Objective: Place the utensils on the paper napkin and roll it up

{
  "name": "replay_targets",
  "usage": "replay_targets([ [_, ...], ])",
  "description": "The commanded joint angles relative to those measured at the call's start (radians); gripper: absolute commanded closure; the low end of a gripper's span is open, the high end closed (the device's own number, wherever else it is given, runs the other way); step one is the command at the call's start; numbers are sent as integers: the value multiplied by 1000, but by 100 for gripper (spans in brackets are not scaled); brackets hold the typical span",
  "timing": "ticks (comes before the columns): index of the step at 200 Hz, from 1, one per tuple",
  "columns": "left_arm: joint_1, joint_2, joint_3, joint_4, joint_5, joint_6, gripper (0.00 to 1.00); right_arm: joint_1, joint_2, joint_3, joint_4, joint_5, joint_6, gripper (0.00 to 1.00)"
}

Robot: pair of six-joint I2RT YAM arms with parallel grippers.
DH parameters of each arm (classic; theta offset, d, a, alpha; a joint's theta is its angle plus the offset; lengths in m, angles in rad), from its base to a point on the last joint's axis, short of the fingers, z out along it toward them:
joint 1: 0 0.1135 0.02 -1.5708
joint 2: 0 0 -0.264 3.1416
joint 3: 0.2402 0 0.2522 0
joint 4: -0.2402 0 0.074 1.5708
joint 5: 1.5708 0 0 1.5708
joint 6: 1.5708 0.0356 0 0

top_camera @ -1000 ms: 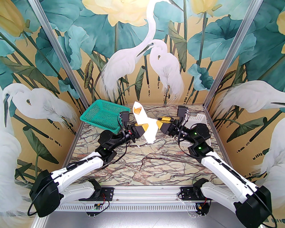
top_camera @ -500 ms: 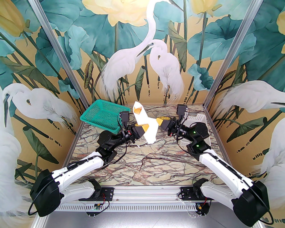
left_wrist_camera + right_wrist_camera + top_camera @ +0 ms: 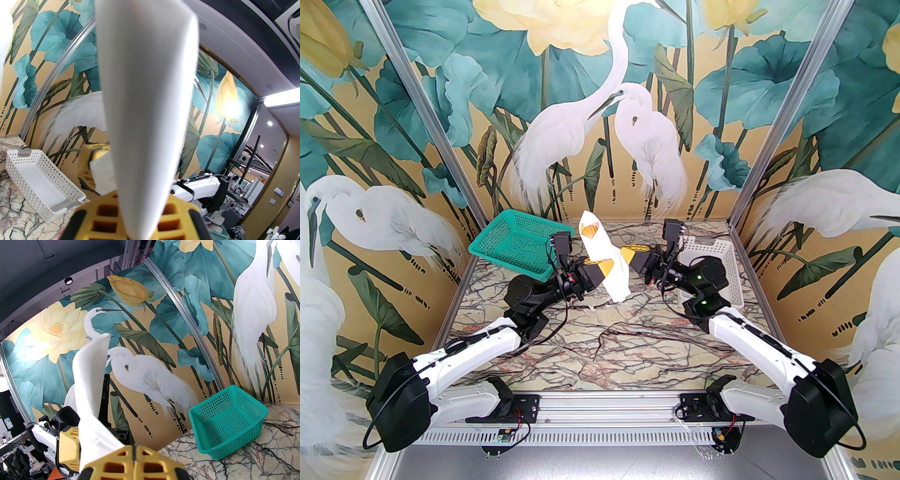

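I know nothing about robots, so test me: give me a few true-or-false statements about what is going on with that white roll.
1. The left gripper grips the white rolled paper napkin. True.
2. The roll lies flat on the marble-patterned table. False: it is held up at a tilt, above the table.
3. Orange-brown wooden utensils peek from the roll's upper end. True.
4. The green mesh plastic basket sits on the table's right side. False: it is at the far left; the white perforated plastic basket is on the right.
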Motion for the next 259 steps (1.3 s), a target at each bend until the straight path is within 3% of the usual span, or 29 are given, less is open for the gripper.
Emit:
replay_targets([
  [1,4,-2,39,108,13,-9,100,19,26,17,17,29,-15,100],
  [88,4,14,42,166,-25,-7,100,113,103,23,76,62,-56,100],
  [142,4,15,20,163,-50,2,100,119,68,10,14,66,-93,82],
  [214,4,47,13,157,-63,3,100,131,64,14,0,38,-95,79],
  [259,4,54,13,119,-70,11,100,132,50,17,-66,23,-132,71],
])
